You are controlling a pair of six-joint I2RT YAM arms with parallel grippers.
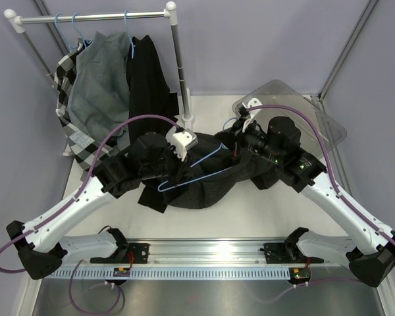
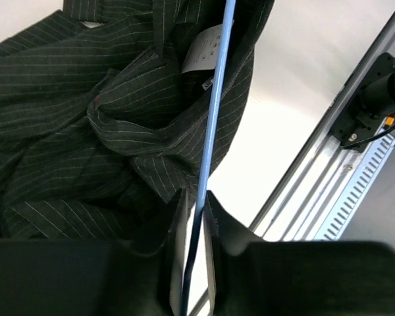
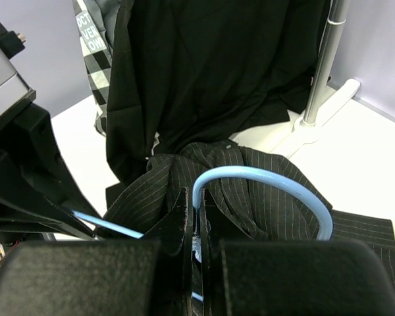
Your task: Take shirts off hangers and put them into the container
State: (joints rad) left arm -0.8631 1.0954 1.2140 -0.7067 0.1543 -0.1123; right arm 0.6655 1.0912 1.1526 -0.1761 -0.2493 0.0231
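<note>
**Both grippers on the hanger, shirt slumped on the table**

The black pinstriped fabric shirt (image 1: 204, 191) lay crumpled on the white table (image 1: 250, 220) between the two arms. The thin light-blue wire hanger (image 2: 214, 112) was threaded through its collar. The left gripper (image 2: 194, 201) had its jaws drawn in on either side of the hanger's straight wire and appeared to pinch it, probably to draw the frame out of the cloth. The right gripper (image 3: 194, 197) was clamped on the wire at the base of the curved hook (image 3: 270, 176), seemingly to steady the hanger against that pull. The clear grey-tinted plastic tub (image 1: 329, 125) sat at the far right behind the right arm, with no shirt showing in its visible part. A second black shirt (image 1: 148, 79) hung on the white metal clothes rail (image 1: 92, 18) at the far left, so the job looked barely begun.
</note>
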